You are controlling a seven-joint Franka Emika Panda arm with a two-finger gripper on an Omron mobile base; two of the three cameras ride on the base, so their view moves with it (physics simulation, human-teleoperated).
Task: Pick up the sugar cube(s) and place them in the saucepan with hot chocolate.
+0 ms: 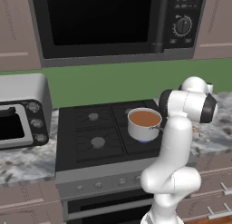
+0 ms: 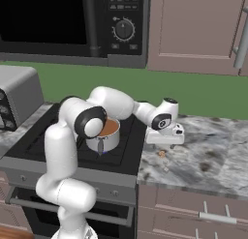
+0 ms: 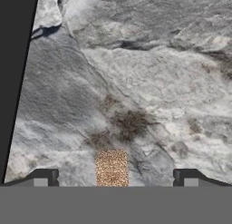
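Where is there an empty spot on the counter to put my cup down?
The marble counter right of the stove is mostly bare, out past the brown sugar cube. The open gripper hovers right over that cube, so it's crowded there. On the stove, the saucepan takes one burner; the others are free.

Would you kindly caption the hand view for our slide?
Open jaws straddle a small brown speckled sugar cube on the grey marbled stone counter.

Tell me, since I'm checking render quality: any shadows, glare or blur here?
Hand view: sugar cube sharp and grainy between the open gripper tips, no clear shadow. Right base view: soft shadow on the counter under the hand. Left base view: saucepan evenly lit, no glare.
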